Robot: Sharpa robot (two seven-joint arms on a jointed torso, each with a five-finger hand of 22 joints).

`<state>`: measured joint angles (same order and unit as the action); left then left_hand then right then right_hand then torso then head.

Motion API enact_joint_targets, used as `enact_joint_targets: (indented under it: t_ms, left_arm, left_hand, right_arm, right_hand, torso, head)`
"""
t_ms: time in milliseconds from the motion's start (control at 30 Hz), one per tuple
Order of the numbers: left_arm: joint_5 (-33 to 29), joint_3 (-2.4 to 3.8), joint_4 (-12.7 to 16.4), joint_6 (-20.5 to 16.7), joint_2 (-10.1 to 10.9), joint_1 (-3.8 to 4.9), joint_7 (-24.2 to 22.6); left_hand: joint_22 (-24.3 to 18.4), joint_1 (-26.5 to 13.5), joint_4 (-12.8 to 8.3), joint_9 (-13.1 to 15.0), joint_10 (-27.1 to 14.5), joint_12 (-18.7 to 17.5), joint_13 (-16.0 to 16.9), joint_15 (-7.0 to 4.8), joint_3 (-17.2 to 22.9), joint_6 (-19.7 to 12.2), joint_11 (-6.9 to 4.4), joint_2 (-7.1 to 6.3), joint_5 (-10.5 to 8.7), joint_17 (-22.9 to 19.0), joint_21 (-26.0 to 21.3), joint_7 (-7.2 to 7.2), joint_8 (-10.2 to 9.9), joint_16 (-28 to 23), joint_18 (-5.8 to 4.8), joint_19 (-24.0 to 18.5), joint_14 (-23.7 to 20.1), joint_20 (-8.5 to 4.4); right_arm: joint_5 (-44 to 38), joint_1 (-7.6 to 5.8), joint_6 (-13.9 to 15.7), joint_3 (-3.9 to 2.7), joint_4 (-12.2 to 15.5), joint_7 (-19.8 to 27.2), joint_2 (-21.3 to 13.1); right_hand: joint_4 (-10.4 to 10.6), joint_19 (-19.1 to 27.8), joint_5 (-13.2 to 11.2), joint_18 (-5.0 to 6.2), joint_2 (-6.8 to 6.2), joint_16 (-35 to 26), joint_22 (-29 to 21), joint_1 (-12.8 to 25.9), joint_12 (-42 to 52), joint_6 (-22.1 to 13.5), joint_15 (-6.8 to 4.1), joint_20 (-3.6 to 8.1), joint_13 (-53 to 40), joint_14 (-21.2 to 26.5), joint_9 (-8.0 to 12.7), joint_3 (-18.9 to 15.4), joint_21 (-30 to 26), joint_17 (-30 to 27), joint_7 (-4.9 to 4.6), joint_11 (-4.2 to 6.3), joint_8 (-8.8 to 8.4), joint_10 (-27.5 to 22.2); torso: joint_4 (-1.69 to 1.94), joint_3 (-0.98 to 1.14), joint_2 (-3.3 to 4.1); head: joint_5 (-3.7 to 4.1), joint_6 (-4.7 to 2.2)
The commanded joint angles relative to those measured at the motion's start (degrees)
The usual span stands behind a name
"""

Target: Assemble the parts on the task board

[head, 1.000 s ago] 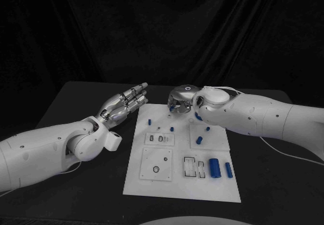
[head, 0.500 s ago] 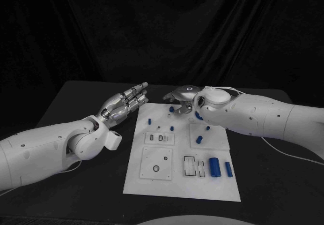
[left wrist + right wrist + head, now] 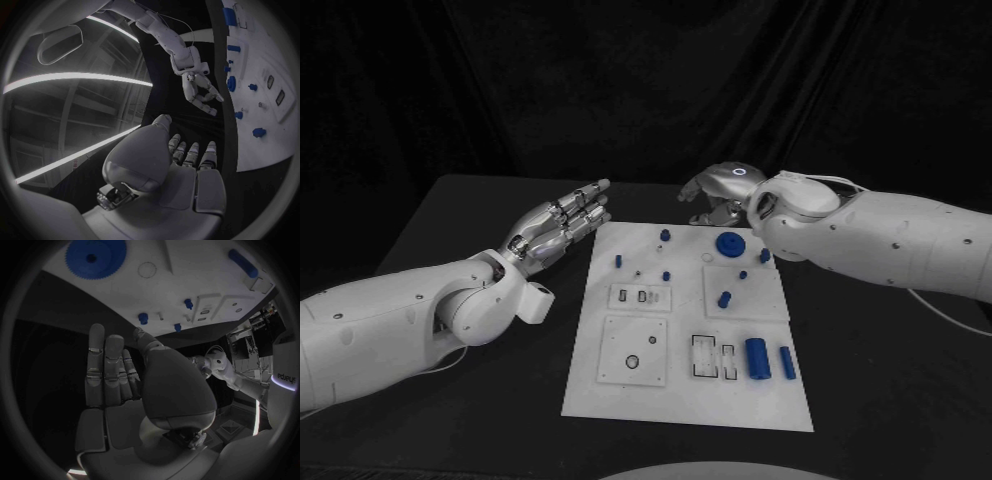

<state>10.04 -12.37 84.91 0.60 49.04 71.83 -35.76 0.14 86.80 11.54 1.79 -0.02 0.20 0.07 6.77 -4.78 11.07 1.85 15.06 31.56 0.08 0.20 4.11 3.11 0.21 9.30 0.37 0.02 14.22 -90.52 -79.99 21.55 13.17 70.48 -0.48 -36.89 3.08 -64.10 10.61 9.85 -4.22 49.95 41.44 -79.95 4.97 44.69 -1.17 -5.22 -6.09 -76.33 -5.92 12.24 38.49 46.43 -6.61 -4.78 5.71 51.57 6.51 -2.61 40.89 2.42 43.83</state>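
On white board [image 3: 678, 395], blue cylinder [image 3: 757, 357] lengthwise

right hand [image 3: 125, 385]: fingers partly curled, holding nothing | task board [image 3: 187, 285]: blue gear [image 3: 95, 257], small blue pegs [image 3: 143, 318]

Head camera looks down on the tabletop [image 3: 488, 420]; each wrist camera sits close behind its own hand. All share the task board [image 3: 661, 395].

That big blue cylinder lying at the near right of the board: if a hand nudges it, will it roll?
Probably. The blue cylinder lies on its side on the flat task board, so a sideways nudge likely rolls it. It looks rigid and smooth, possibly slippery.
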Motion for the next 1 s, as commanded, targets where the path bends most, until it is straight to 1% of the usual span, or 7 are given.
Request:
enact_joint_targets:
  t_ms: [33,267,367,433,567,667,1000]
  left_arm:
    - [0.01,0.05,0.18,0.51,0.21,-0.06,-0.55]
    - [0.01,0.05,-0.16,1.14,0.31,-0.31,-0.59]
    - [0.01,0.05,-0.13,1.41,0.44,-0.47,-0.52]
    - [0.01,0.05,-0.09,1.51,0.49,-0.54,-0.50]
    - [0.01,0.04,-0.04,1.72,0.56,-0.67,-0.45]
    - [0.01,0.04,-0.08,1.88,0.56,-0.76,-0.38]
    - [0.01,0.04,-0.35,2.34,0.35,-0.94,-0.17]
  left_hand:
    - [0.09,-0.02,-0.05,0.08,0.02,-0.20,-0.07,0.41,0.46,0.33,0.26,0.63,0.30,-0.08,0.08,-0.04,0.39,-0.21,1.00,-0.04,-0.02,0.35]
    - [0.09,0.00,-0.10,0.08,0.02,-0.20,-0.07,0.48,0.59,0.36,0.33,0.65,0.32,-0.08,0.08,0.00,0.43,-0.21,1.01,-0.04,-0.02,0.39]
    - [0.04,0.04,-0.16,0.08,0.02,-0.20,-0.07,0.57,0.74,0.34,0.37,0.69,0.36,-0.08,0.01,0.03,0.45,-0.21,0.99,-0.12,-0.02,0.40]
    - [0.05,0.08,-0.23,0.07,0.02,-0.20,-0.07,0.69,0.85,0.32,0.39,0.71,0.37,-0.08,0.03,0.04,0.46,-0.21,0.98,-0.10,-0.02,0.43]
    - [0.08,0.14,-0.36,0.07,0.02,-0.20,-0.07,0.89,1.06,0.31,0.38,0.70,0.38,-0.08,0.07,0.03,0.49,-0.21,0.99,-0.05,-0.02,0.52]
    - [0.09,0.15,-0.38,0.07,0.02,-0.20,-0.07,0.91,1.08,0.32,0.38,0.70,0.38,-0.08,0.08,0.03,0.50,-0.21,0.99,-0.03,-0.02,0.53]
    - [0.09,0.18,-0.43,0.06,0.02,-0.20,-0.07,0.97,1.18,0.26,0.37,0.71,0.39,-0.08,0.08,0.02,0.49,-0.21,1.00,-0.03,-0.02,0.56]
  right_arm:
    - [0.13,-1.27,-1.12,-0.01,4.90,-2.22,-4.37]
    - [0.15,-1.71,-3.50,0.37,10.07,-3.16,-10.96]
    - [0.15,-1.26,-4.77,0.55,10.48,-4.25,-12.42]
    - [0.15,-0.93,-5.47,0.61,10.48,-5.18,-13.05]
    - [0.16,-0.14,-7.13,0.70,10.14,-7.40,-13.82]
    - [0.16,0.31,-7.61,0.73,9.79,-8.17,-13.84]
    - [0.16,1.39,-7.20,0.75,8.09,-8.70,-12.56]
  right_hand:
    - [0.30,0.62,0.17,0.50,1.18,-4.88,0.12,-0.30,1.29,1.35,0.44,-0.16,-0.71,2.49,0.10,0.17,-1.41,-4.80,-0.26,-0.13,-0.28,3.66]
    - [0.67,3.31,0.16,0.62,1.07,-14.01,-0.07,-0.33,18.36,2.65,1.72,-0.65,-12.82,8.35,0.65,0.73,-5.86,-9.69,0.59,2.44,-2.02,8.77]
    - [1.85,2.12,-1.53,0.46,0.45,4.50,3.45,0.93,43.44,3.04,-0.07,-0.74,-34.48,4.02,0.64,-0.74,-4.44,9.54,1.12,3.11,-1.88,1.51]
    - [3.38,1.81,-2.31,0.39,0.30,13.40,6.42,2.62,58.26,2.92,0.00,-0.61,-49.71,1.04,0.53,-1.79,-2.53,18.49,0.90,3.38,-1.88,7.75]
    - [5.63,-10.89,-3.12,-3.55,0.20,32.43,26.84,5.97,80.63,3.72,-1.18,1.04,-77.03,-9.72,-0.14,-4.08,22.30,35.99,1.04,4.12,-1.70,31.96]
    - [6.72,-15.55,-2.95,-5.16,0.48,37.77,33.97,7.81,85.03,3.79,-1.82,1.79,-83.91,-12.64,-0.47,-5.01,31.45,41.22,1.14,4.53,-1.81,38.43]
    - [6.00,-14.22,-2.73,-4.27,1.18,20.42,32.27,7.96,81.02,1.07,-2.65,2.59,-78.08,-9.16,-0.16,-5.51,27.06,25.16,2.25,5.50,-1.97,35.00]
  torso:
    - [-0.10,-0.01,-0.11]
    - [-0.46,-0.18,-0.38]
    - [-0.62,-0.28,-0.49]
    - [-0.79,-0.39,-0.54]
    - [-1.18,-0.58,-0.64]
    - [-1.30,-0.65,-0.71]
    - [-1.45,-0.70,-0.75]
  head:
    - [0.32,0.20]
    - [0.16,0.58]
    - [0.01,0.61]
    - [-0.20,0.71]
    - [-0.54,1.02]
    - [-0.89,1.18]
    - [-1.06,1.30]
